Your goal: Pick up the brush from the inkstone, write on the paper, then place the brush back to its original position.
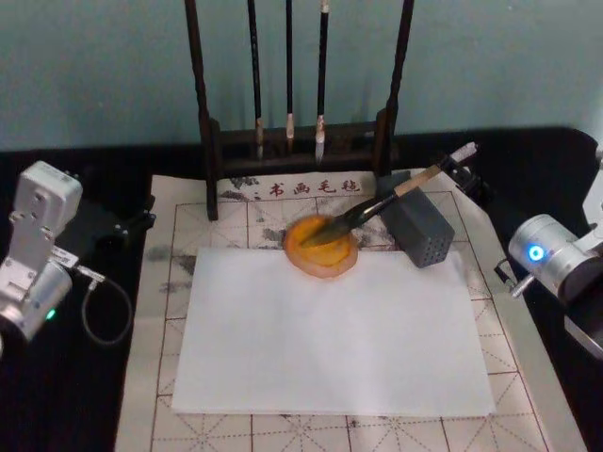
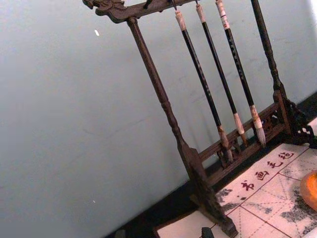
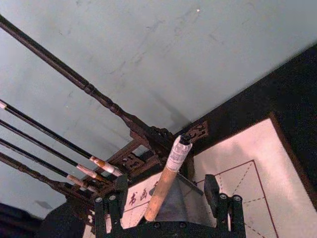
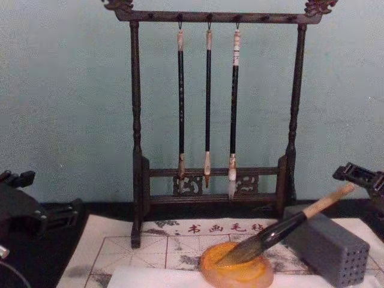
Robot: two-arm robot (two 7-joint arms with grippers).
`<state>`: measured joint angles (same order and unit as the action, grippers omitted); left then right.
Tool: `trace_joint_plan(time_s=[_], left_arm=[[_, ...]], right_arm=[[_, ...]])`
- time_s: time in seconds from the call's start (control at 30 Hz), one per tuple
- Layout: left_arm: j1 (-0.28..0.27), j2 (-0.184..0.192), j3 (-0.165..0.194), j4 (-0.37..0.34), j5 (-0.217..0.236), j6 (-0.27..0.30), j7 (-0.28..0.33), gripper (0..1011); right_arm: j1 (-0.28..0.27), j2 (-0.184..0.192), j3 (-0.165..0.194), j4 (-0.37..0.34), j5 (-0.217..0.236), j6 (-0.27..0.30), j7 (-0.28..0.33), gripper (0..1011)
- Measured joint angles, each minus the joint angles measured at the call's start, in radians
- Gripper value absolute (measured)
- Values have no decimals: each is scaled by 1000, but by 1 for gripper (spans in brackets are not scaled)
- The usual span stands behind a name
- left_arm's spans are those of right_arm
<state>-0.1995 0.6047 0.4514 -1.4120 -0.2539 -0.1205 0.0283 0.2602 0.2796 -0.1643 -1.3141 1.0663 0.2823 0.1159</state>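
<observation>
Head: brush (image 1: 377,205) tuft in inkstone (image 1: 325,266), handle slanting up to its right. Left pincer (image 1: 141,215) well left of inkstone.
Left wrist: its tips (image 2: 207,233) spread.
Right wrist: right pincer (image 3: 166,182) spread, straddling handle, not touching.
Chest: handle leans on grey block (image 4: 327,246) right of inkstone.

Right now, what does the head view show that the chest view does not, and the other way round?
Head view: the whole white paper. Chest view: the rack's top bar with its hooks. Both: the brush, tip in the inkstone, leaning on the grey block; the right pincer by its handle end; the left pincer parked at left.
</observation>
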Motion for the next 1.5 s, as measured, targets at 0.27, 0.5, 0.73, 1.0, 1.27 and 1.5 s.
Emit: trace_joint_plan(time_s=[0.27, 0.5, 0.73, 1.0, 1.27, 1.5], left_arm=[[0, 0, 0, 0, 0, 0, 0, 1001], [0, 0, 0, 0, 0, 0, 0, 1001], [0, 0, 0, 0, 0, 0, 0, 1001], [0, 0, 0, 0, 0, 0, 0, 1001], [0, 0, 0, 0, 0, 0, 0, 1001], [0, 0, 0, 0, 0, 0, 0, 1001]], right_arm=[[34, -6, -22, 38, 18, -1, -4, 1000], [66, -13, -40, 81, 36, -9, -5, 1000], [87, -21, -49, 108, 59, -18, -4, 1000], [94, -28, -52, 116, 101, -17, -22, 1000], [88, -33, -51, 109, 138, -18, -40, 1000], [86, -31, -56, 105, 163, -21, -53, 1000]])
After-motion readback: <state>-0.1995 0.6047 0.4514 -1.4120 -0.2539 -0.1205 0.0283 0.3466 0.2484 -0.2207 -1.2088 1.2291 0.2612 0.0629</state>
